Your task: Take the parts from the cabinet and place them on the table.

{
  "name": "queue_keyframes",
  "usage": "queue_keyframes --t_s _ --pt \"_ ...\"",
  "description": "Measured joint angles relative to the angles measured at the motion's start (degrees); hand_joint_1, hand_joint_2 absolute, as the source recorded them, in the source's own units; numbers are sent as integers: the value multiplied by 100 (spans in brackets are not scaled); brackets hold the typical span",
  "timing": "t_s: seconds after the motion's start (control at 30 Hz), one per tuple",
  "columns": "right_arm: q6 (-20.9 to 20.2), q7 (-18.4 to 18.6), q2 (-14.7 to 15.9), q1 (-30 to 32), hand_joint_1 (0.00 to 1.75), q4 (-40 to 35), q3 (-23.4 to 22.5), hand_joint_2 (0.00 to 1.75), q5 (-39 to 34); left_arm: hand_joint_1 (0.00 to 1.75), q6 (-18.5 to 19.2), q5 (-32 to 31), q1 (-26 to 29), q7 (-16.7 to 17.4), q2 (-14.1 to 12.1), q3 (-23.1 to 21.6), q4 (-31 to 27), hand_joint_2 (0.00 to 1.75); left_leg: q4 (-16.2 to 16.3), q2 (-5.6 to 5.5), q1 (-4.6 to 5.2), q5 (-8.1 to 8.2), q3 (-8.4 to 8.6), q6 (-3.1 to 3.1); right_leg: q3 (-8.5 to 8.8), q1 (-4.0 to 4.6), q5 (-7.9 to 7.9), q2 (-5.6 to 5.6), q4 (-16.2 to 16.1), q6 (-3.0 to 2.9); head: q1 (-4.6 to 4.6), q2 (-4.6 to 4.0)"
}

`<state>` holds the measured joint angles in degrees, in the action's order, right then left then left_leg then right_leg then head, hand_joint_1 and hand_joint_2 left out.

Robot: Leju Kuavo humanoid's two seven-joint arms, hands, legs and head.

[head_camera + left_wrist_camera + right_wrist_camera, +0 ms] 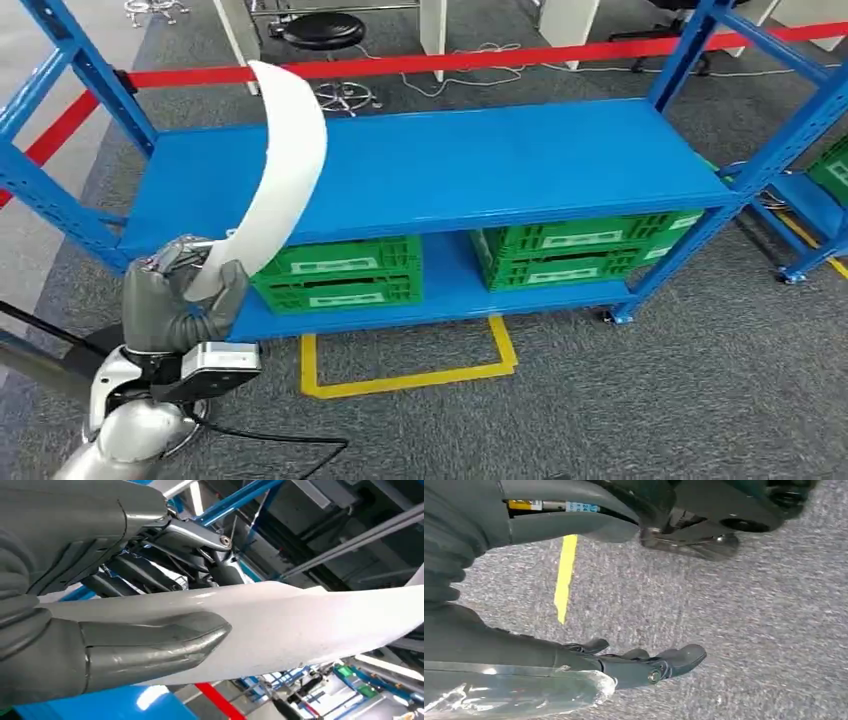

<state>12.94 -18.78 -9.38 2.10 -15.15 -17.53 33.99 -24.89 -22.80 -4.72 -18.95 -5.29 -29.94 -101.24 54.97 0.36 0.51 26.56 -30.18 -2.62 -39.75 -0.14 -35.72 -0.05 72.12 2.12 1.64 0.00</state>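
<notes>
While my left hand (183, 297) grips the white curved part (283, 170) by its lower end, its long axis rises up and away over the blue shelf (480, 165). My right hand (634, 662) hangs empty over carpet, fingers loosely apart.

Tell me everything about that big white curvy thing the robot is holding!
The white part is a long, smooth, curved panel, like a bent blade, and looks like plastic with a slight shine. It is wide in the middle and narrows toward its top end. The left hand grips its lower end, thumb pressed on one face, fingers behind. It stands nearly upright, held in the air in front of the blue shelf.
</notes>
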Motion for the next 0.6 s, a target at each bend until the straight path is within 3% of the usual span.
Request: queue_keyframes --t_s 0.03,0.07,0.1,0.17,0.2,0.23,0.33,0.37,0.43,0.5,0.53,0.57,0.6 --pt "0 0 -2 3 0 0 0 175 -2 175 4 0 1 0 0 -4 0 175 9 1 1 -50 -74 6 -49 -7 -50 -1 255 19 7 0" --pt "-2 0 -2 3 0 0 0 175 -2 175 4 0 9 0 0 -4 0 175 13 0 0 -91 -132 17 32 -17 46 -1 227 30 4 0" --pt "-2 0 0 2 0 -2 0 175 -2 175 4 0 10 0 0 -4 0 175 17 0 -1 -127 -183 29 210 -35 205 -3 6 42 4 0" --pt "-2 -2 0 -8 0 -9 0 175 -2 175 4 -2 8 0 0 -4 0 175 48 -7 -10 -192 -268 83 948 -70 595 -5 -1094 53 2 0" --pt "-4 -9 -2 -22 0 -15 0 175 0 175 4 -2 7 0 0 -4 0 175 78 -7 4 -210 -297 114 1205 -77 493 -1 -1537 68 7 0" --pt "-11 -18 -4 -30 0 -15 0 175 0 175 4 -2 -3 0 -2 -4 0 175 104 -7 18 -229 -345 139 1336 -47 483 22 -1667 47 6 0" --pt "-37 -42 -4 1 0 -20 0 175 -2 175 6 -11 2 0 -2 -17 0 175 123 -10 6 -339 -369 230 1202 -28 541 18 -1622 -51 -4 0" --pt "-42 -46 -4 7 0 -20 0 175 -2 175 6 -9 8 0 -7 -20 0 175 157 -19 -4 -302 -402 252 1143 -54 596 -6 -1650 -142 2 0" --pt "-42 -50 -4 -12 0 -26 -2 175 -4 175 9 -11 4 0 -7 -26 0 175 578 -25 -23 212 -571 311 1098 -38 674 -14 -1647 -255 -33 0" --pt "-42 -55 -4 -7 0 -33 -2 175 -4 175 9 -9 9 0 -7 -37 0 175 1522 -24 -36 785 -863 341 955 -4 786 -20 -1636 -285 -33 0" --pt "-42 -55 -4 0 0 -33 -2 175 -4 175 7 -11 14 0 -11 -42 0 175 1827 -25 -38 890 -929 338 884 10 828 -22 -1626 -291 -31 0" --pt "-42 -55 -4 4 0 -33 -2 175 -7 175 9 -11 16 0 -15 -42 0 175 1883 -25 -36 855 -890 324 814 25 868 -22 -1612 -291 -31 0" --pt "-41 -55 -4 1 0 -35 -2 175 -9 175 9 -11 17 0 -18 -42 0 175 1716 -25 -33 709 -731 295 741 40 907 -21 -1591 -292 -33 0"
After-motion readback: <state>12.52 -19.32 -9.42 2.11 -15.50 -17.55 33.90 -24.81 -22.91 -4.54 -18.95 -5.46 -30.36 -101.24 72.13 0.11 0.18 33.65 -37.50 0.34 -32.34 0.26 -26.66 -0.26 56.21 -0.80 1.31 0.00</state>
